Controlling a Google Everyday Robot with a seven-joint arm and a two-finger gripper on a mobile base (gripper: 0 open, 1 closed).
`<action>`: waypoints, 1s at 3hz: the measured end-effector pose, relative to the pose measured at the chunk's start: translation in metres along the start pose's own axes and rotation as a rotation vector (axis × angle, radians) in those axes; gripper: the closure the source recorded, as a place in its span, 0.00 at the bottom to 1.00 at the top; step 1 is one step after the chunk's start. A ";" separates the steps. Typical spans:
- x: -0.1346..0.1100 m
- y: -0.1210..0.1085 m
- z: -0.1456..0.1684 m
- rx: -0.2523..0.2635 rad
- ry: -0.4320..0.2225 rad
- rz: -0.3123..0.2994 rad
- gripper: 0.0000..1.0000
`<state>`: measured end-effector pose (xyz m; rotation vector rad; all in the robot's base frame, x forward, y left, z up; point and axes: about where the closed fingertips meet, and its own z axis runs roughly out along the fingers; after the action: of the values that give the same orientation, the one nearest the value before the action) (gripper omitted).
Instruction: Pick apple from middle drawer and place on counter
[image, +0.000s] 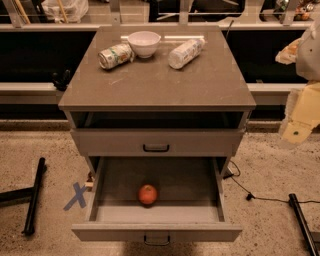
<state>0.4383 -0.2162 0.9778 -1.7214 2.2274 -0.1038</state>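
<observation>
The apple (147, 194) is round and red-orange. It lies inside the middle drawer (157, 231), which is pulled wide open at the bottom of the cabinet, and sits near the drawer's middle towards the front. The counter (157, 80) is the grey-brown top slab of the cabinet. My gripper (300, 120) shows as a pale, blurred shape at the right edge of the view, beside the cabinet at about the height of the counter edge. It is well above and to the right of the apple and touches nothing.
On the counter's far part stand a white bowl (144, 43), a can on its side (115, 55) and a lying bottle (185, 53). A shut drawer front (156, 143) is above the open one. Black stand legs (34, 195) and a cable (260, 197) lie on the floor.
</observation>
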 end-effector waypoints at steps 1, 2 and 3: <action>0.000 0.000 0.000 0.000 0.000 0.000 0.00; 0.001 0.006 0.014 -0.023 -0.039 0.003 0.00; 0.000 0.033 0.058 -0.107 -0.145 0.006 0.00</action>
<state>0.4244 -0.1989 0.9145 -1.7182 2.1672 0.1396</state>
